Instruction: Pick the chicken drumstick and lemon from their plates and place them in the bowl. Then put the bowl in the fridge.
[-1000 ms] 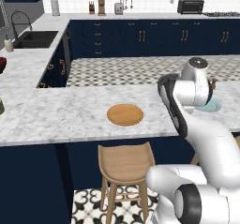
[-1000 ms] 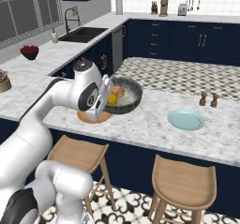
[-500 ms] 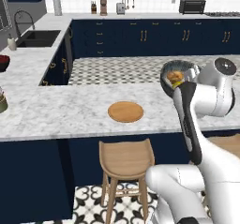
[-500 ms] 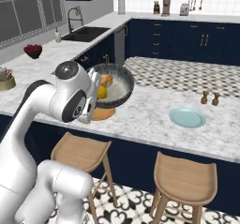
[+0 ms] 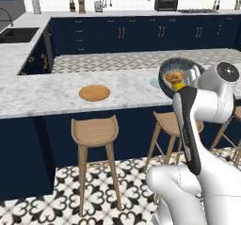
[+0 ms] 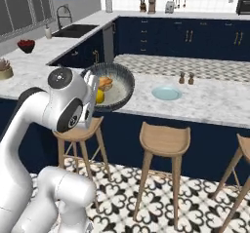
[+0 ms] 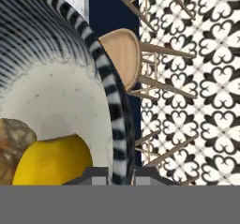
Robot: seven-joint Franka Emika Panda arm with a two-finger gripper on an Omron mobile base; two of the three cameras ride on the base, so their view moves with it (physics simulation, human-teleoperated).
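Off the table (image 6: 215, 107) edge, above the stools, the gripper (image 7: 123, 172) is clamped on the bowl (image 6: 114, 87) rim at 3 o'clock in hand view. Lemon (image 7: 54, 160) and chicken drumstick (image 7: 13, 145) sit inside. Tan plate (image 5: 94, 92) and blue plate (image 6: 166, 92) lie bare on the table; tiled floor (image 7: 197, 82) below.

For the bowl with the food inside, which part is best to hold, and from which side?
The rim of the bowl, jaws one inside and one outside the wall, coming over the edge. The wall is thin and upright there, and the lemon and drumstick lie inside the bowl. The gripper is pinching it so now.
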